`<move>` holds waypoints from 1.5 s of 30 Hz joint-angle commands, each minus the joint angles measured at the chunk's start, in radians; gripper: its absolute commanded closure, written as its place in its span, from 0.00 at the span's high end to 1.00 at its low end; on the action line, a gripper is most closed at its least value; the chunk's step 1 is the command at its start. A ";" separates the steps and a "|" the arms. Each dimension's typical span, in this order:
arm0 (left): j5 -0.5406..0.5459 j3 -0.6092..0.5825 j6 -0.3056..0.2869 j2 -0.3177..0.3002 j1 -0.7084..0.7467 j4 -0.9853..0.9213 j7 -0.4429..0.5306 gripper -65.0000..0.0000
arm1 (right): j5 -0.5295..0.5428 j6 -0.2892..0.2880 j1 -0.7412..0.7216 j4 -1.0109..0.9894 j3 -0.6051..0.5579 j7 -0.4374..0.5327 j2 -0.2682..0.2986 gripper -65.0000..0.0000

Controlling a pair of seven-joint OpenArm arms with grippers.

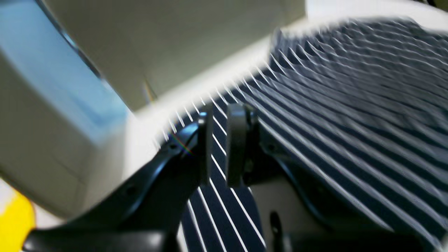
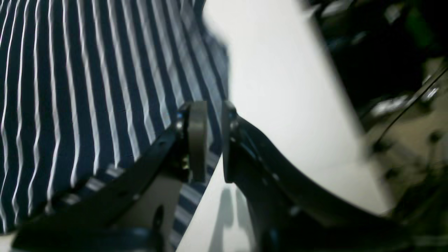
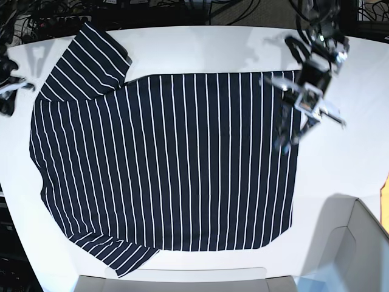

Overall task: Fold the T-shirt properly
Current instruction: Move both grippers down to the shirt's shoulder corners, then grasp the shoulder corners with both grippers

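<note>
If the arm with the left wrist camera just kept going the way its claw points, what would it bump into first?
Most likely the T-shirt: the left gripper hangs right over its striped cloth near one edge. The view is blurred, so whether it already touches is unclear.

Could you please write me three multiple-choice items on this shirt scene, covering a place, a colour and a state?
1. In the base view, the T-shirt's sleeves lie on which side?
A. left
B. right
C. hidden under the body

2. What colour is the table?
A. brown
B. white
C. green

3. How does the T-shirt lie?
A. folded in half
B. bunched in a heap
C. spread flat

Answers:
1 A, since both sleeves stick out at that view's left, one at the top and one at the bottom.
2 B, since the bare surface around the cloth is white.
3 C, since the whole body lies open in one layer.
</note>
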State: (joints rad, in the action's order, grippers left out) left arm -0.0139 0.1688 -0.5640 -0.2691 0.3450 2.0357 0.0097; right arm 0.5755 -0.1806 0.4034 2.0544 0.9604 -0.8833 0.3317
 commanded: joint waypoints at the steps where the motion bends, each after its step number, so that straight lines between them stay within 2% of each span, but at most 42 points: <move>1: 0.015 0.011 0.012 -0.008 -0.036 0.018 0.029 0.11 | 0.036 -0.004 -0.037 0.016 0.007 0.025 0.031 0.13; 3: 0.015 0.015 0.014 -0.006 -0.090 0.018 0.029 0.11 | 0.088 -0.006 -0.074 0.016 0.030 0.020 0.050 0.13; 5: 0.015 0.015 0.014 0.023 -0.137 0.018 0.023 0.11 | 0.154 -0.013 -0.100 0.016 0.042 0.016 0.066 0.13; 6: 0.015 0.015 0.012 0.041 -0.156 0.018 0.022 0.11 | 0.177 -0.040 -0.119 0.015 0.045 -0.004 0.085 0.13; 9: 0.015 0.008 0.008 0.067 -0.179 0.018 -0.024 0.11 | 0.182 -0.173 -0.163 0.012 0.065 -0.041 0.116 0.13; 11: 0.019 0.008 -0.004 0.069 -0.183 0.018 -0.087 0.11 | 0.188 -0.296 -0.154 0.012 0.071 -0.047 0.119 0.13; 13: 0.081 0.008 -0.067 0.066 -0.183 0.018 -0.162 0.11 | 0.188 -0.408 -0.133 0.012 0.087 -0.090 0.111 0.13; 14: 0.136 0.015 -0.100 0.061 -0.180 0.018 -0.199 0.11 | 0.185 -0.431 -0.116 0.010 0.102 -0.115 0.102 0.13; 16: 0.220 0.033 -0.134 0.047 -0.171 0.018 -0.250 0.11 | 0.183 -0.432 -0.073 -0.004 0.127 -0.142 0.068 0.13; 19: 0.331 0.076 -0.134 0.014 -0.129 0.018 -0.297 0.17 | 0.183 -0.432 0.001 -0.056 0.165 -0.133 0.027 0.17; 21: 0.363 0.090 -0.134 -0.012 -0.105 0.018 -0.317 0.22 | 0.186 -0.432 0.035 -0.136 0.164 -0.138 0.019 0.22; 23: 0.386 0.091 -0.134 -0.043 -0.074 0.018 -0.337 0.24 | 0.200 -0.457 0.056 -0.265 0.147 -0.138 0.019 0.28; 25: 0.397 0.091 -0.134 -0.085 -0.037 0.018 -0.343 0.22 | 0.248 -0.514 0.062 -0.409 0.124 -0.136 0.020 0.32; 27: 0.407 0.093 -0.134 -0.106 -0.002 0.018 -0.343 0.21 | 0.294 -0.518 0.064 -0.529 0.124 -0.132 0.020 0.32; 29: 0.411 0.093 -0.134 -0.111 0.024 0.018 -0.340 0.20 | 0.297 -0.518 0.053 -0.587 0.119 -0.130 0.016 0.31; 31: 0.411 0.093 -0.134 -0.111 0.041 0.018 -0.340 0.19 | 0.280 -0.518 0.012 -0.618 0.114 -0.130 0.005 0.29; 35: 0.411 0.096 -0.134 -0.111 0.055 0.018 -0.339 0.19 | 0.183 -0.518 -0.079 -0.625 0.113 -0.136 -0.072 0.27; 38: 0.411 0.120 -0.134 -0.108 0.081 0.018 -0.337 0.19 | 0.154 -0.518 -0.108 -0.642 0.088 -0.138 -0.125 0.27; 45: 0.411 0.183 -0.134 -0.108 0.107 0.018 -0.337 0.19 | 0.157 -0.518 -0.096 -0.743 0.102 -0.136 -0.148 0.27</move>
State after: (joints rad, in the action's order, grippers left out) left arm 0.3820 0.3443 -0.7002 -0.3691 0.4461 2.0373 -0.3584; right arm 0.7959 -0.6865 0.2947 1.3094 1.0580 -0.9718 0.1734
